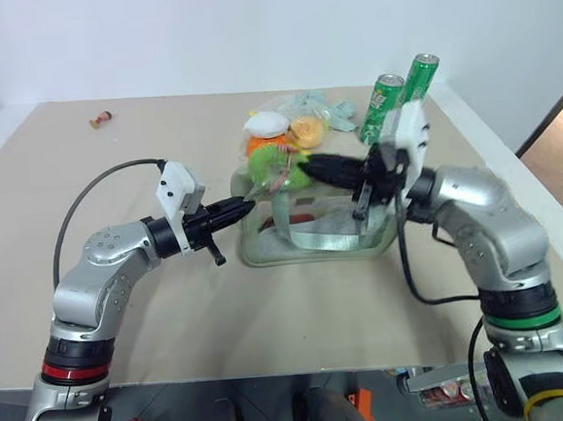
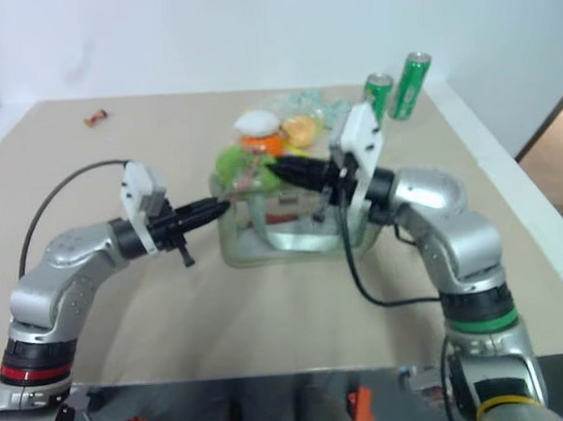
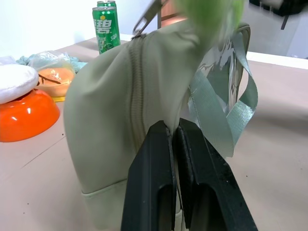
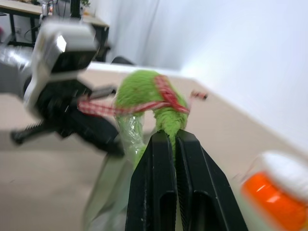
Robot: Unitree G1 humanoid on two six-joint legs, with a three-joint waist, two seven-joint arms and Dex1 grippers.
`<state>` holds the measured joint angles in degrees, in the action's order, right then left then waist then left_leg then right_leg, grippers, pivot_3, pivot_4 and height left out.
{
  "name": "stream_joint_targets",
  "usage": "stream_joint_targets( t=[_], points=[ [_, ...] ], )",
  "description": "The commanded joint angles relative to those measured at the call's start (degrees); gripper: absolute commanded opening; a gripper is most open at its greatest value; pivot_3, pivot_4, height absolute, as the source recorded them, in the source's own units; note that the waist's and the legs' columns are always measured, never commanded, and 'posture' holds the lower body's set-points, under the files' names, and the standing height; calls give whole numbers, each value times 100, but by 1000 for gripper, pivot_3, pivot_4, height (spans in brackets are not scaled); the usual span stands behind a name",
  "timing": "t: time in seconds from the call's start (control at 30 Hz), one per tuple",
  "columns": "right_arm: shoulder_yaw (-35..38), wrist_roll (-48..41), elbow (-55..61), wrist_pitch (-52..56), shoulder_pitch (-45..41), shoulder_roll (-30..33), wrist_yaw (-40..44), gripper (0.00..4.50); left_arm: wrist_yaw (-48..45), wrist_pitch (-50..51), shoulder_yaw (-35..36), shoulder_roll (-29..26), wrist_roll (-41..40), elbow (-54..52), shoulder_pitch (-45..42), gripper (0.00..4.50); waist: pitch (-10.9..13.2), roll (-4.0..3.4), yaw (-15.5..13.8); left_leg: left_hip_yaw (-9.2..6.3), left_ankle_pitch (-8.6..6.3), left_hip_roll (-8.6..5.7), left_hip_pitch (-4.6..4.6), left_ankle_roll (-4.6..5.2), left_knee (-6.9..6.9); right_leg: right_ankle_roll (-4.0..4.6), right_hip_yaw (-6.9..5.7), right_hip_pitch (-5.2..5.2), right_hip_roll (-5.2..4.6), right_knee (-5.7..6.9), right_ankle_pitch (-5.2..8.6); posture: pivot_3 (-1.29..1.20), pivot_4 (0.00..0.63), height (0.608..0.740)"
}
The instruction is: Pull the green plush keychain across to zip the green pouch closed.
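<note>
Right gripper [image 4: 174,137]: fingers pinching fuzzy lime-green plush keychain [image 4: 144,94] above pouch.
Left gripper [image 3: 173,130]: fingers pressed together on end of sage-green fabric pouch [image 1: 313,237].
Pouch: mid-table, toward far edge.

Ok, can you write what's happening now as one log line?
left fingers: shut on green pouch end | right fingers: shut on green plush keychain | zipper: not yet pulled across

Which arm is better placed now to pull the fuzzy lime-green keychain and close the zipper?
The right. The right gripper is already shut on the fuzzy lime-green plush keychain, while the left gripper pinches the end of the pale sage-green fabric pouch, bracing it.
</note>
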<state>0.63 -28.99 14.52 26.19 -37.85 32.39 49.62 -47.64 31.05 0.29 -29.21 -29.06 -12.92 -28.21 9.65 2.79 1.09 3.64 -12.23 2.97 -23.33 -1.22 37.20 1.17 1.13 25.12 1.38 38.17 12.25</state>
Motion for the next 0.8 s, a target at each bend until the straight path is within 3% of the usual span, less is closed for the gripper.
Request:
stream_joint_targets(
  t=[0.03, 0.8],
  points=[
    [242, -201, 46, 75, -390, 164, 119, 56, 15, -122, -40, 58, 21, -83, -77, 0, 2, -3, 3, -1, 0, 0, -2, 0, 0, 0, 5, 5, 0, 1, 0, 0, 150, 740],
    [420, -6, -1079, -312, -702, 944, 850, 56, 190, -34, 18, 118, 2, -48, -109, 0, 2, -3, 5, 1, -1, 0, -3, 2, -2, 2, 4, 6, 6, 0, 1, 0, 150, 740]
  ],
)
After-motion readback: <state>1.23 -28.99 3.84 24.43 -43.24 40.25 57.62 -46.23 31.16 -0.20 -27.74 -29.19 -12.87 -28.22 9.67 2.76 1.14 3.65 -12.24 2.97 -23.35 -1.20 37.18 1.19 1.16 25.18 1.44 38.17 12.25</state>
